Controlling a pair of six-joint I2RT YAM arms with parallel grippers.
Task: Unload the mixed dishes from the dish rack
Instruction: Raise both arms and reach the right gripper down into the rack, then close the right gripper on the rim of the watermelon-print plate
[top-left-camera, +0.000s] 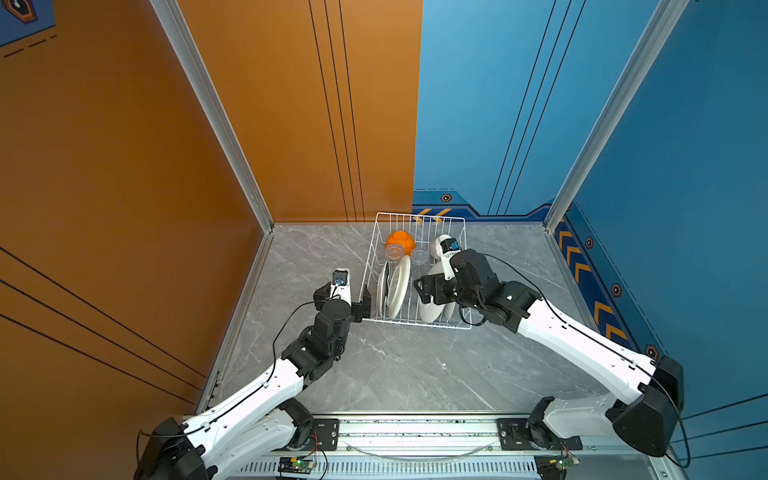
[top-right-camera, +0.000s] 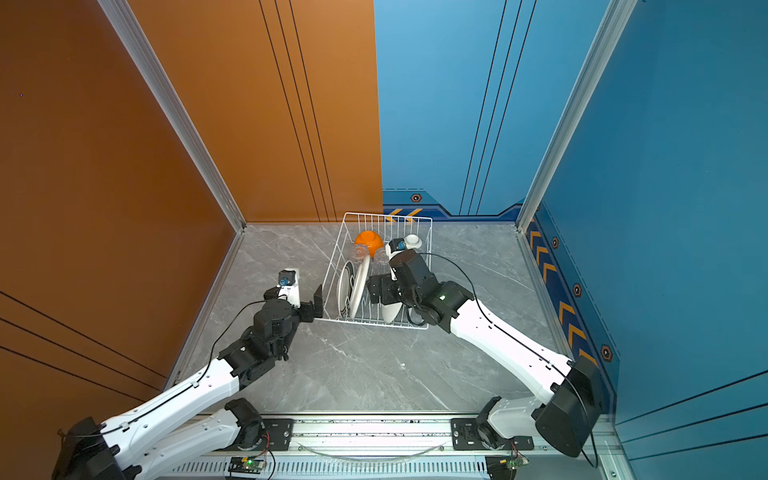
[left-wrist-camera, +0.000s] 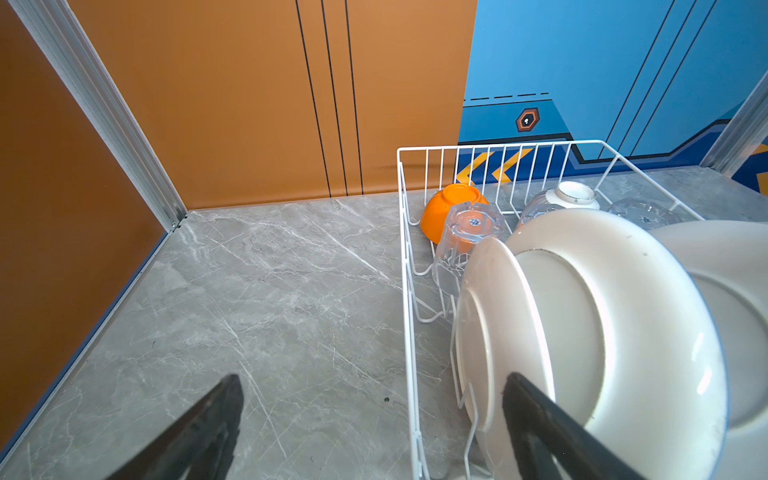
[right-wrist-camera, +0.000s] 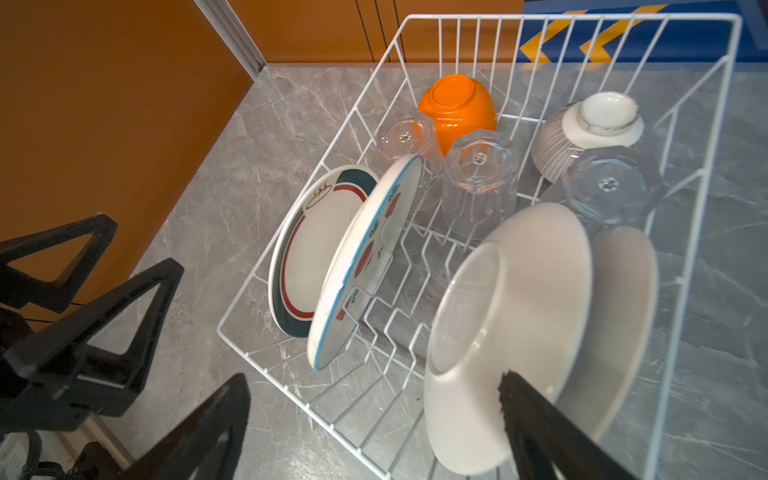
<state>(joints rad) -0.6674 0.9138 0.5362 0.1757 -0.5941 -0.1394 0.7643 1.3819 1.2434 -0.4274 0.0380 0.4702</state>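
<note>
So, dish rack on the grey table, plates, bowls and glasses all inside, left gripper jaws spread just beside it, right gripper jaws apart by a white plate

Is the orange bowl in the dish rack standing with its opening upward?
No, in the right wrist view the orange bowl shows its base uppermost, so it is turned over.
</note>
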